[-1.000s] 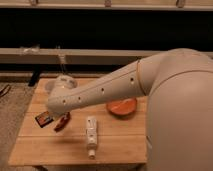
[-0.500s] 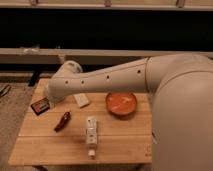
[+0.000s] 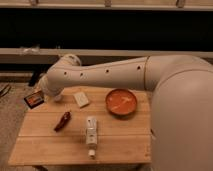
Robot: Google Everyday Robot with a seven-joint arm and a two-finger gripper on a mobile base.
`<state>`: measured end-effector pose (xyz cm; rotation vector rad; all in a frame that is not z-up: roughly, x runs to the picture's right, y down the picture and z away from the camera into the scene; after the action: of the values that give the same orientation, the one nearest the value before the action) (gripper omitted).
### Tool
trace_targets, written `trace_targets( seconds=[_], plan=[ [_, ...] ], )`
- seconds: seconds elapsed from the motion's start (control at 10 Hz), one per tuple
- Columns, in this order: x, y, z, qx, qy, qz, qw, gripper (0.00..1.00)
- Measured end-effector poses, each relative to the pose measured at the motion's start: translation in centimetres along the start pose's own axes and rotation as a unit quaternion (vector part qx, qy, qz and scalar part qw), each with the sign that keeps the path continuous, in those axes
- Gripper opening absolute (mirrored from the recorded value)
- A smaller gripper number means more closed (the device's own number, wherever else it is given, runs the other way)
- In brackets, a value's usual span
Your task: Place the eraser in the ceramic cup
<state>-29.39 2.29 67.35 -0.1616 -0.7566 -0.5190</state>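
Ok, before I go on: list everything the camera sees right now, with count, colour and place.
eraser: one, dark with a reddish-orange middle, at the table's left edge, right beside the gripper
pale square block: one, beige, back middle of the table
bowl: one, orange-red, back right of the table
chilli-shaped thing: one, dark red, left of the table's middle
bottle-like thing: one, whitish, lying at the front middle
ceramic cup: cannot be made out; the arm covers the back left corner
table: one, light wood
arm: one, white, reaching from the right across to the back left corner
gripper: one, at the arm's end, over the table's left back corner
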Motion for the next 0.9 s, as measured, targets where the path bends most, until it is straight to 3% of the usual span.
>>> trace_targets(
  seconds=[0.6, 0.9],
  plan=[
    [0.0, 0.1, 0.1, 0.003, -0.005, 0.007, 1.0, 0.0],
    [3.5, -0.3, 1.0, 0.028, -0.031, 0.064, 0.9971, 0.0]
  ],
)
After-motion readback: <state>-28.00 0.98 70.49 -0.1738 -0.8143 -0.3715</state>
